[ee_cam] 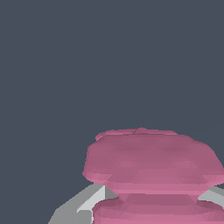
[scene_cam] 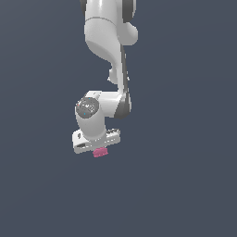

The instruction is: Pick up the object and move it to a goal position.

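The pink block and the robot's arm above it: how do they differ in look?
The pink block is magenta and ridged, with a pinched waist; the arm is smooth, white and rounded. The block is tiny, while the arm fills much of the exterior view. The block sits low under the gripper, with grey fingers at its waist; the arm reaches down from above. Both appear against the same plain dark background.

one white robot arm (scene_cam: pixel 109 51), one pink ridged block (scene_cam: pixel 100 152), two grey fingers (ee_cam: pixel 81 203)

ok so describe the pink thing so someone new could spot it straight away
Find the white robot arm against the plain dark background and follow it down to its hand. The pink block sticks out just beneath, between the jaws. It is the only coloured item, ridged with a pinched waist.
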You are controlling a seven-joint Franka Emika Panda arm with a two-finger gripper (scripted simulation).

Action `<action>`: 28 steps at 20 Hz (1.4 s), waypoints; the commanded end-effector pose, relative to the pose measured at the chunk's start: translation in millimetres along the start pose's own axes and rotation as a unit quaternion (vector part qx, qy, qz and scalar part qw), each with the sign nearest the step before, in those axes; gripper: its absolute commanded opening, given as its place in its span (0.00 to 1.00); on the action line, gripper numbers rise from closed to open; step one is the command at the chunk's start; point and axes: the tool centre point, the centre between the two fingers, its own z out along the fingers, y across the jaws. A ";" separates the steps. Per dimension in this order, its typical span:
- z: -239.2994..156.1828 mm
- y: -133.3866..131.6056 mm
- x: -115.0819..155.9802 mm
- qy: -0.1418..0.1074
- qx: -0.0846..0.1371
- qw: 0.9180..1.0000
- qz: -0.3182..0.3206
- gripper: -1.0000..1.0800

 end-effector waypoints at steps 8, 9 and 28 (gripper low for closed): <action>-66.2 -51.8 -16.1 0.000 0.000 1.000 0.000 0.00; -74.4 -58.1 -18.1 0.000 0.000 1.000 0.000 0.00; -162.8 -124.9 -35.2 0.000 0.000 1.000 0.000 0.00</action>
